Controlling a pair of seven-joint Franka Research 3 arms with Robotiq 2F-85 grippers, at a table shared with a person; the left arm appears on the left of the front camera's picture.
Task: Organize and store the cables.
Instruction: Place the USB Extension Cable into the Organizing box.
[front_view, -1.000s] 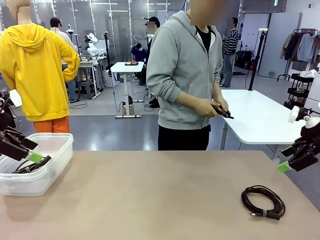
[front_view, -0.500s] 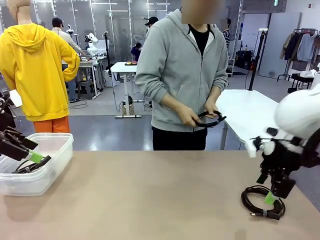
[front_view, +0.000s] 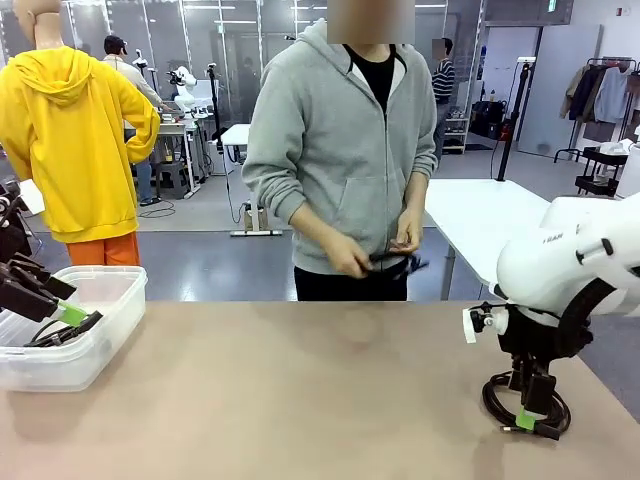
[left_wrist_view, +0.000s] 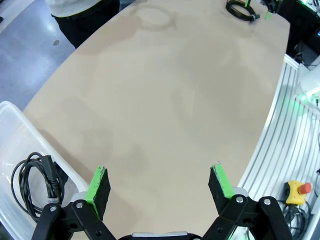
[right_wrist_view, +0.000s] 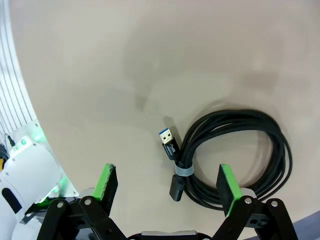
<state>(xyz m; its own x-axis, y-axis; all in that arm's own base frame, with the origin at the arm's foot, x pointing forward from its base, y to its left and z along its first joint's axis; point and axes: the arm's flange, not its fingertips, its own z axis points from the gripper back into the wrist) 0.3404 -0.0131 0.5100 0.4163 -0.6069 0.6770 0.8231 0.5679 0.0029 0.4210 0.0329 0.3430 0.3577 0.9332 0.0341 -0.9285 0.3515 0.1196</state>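
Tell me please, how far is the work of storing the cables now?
Done: one coiled cable lies in the clear bin. In hand: the right gripper, open, is low over the coil on the table, not yet gripping it; the left gripper hangs open by the bin. Left: that coil, and another cable in the person's hands, are not yet stored.

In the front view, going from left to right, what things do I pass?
clear plastic bin → person holding a cable → coiled cable on the table
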